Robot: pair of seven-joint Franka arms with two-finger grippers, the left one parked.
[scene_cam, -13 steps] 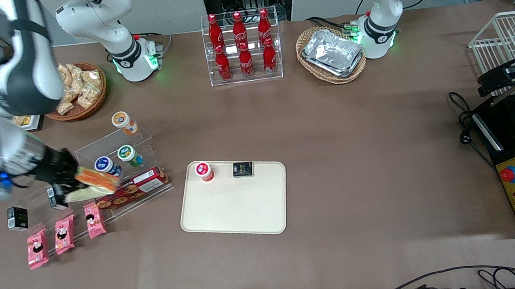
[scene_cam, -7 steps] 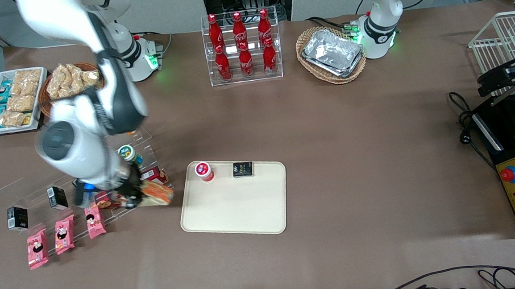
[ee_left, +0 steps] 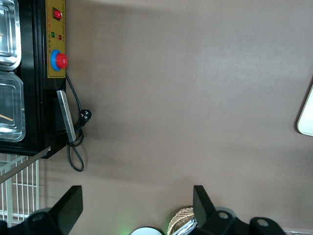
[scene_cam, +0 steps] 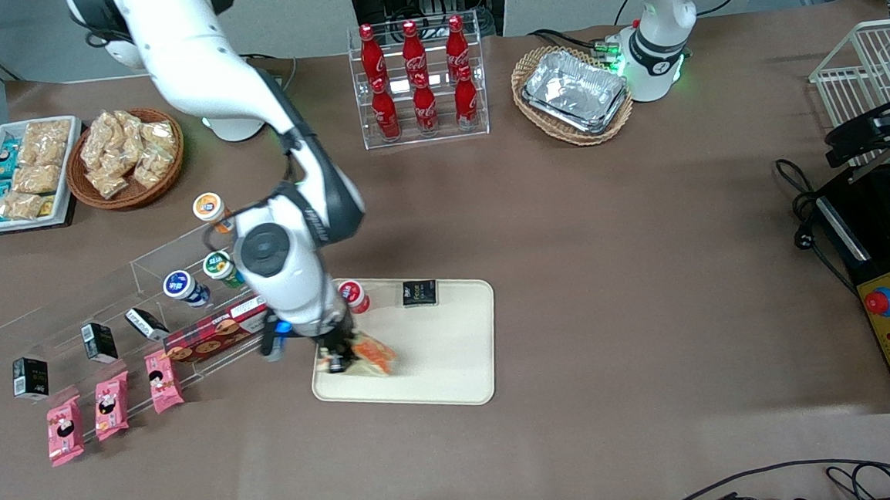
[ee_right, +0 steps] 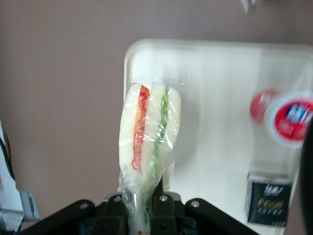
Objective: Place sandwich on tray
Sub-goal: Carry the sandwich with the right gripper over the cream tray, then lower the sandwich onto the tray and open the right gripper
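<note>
Sandwich (scene_cam: 372,354): clamped in my gripper (scene_cam: 341,354) by the wrap at one end, hanging over the tray's corner nearest the front camera at the working arm's end.
Tray (scene_cam: 436,359): cream, flat on the table, with a red-capped cup (scene_cam: 352,296) and a small black packet (scene_cam: 420,292) along its edge farthest from the front camera; the stretch under my load is bare.
Risk, edge: I am just inside the rim here, so if I let go now the wedge may land half on the rim and tip off onto the table.
Risk, slip: my hold looks to be mostly on the wrap, so the sandwich (ee_right: 149,142) could slide or swing out if I jerk.
Risk, neighbours: the cup sits near my wrist; a careless sweep could knock it over.
Hand: my fingers are pressed together on the sandwich's wrapped end, nearly shut, touching nothing else.
Height: the wedge is still clear above the tray (ee_right: 220,98).
</note>
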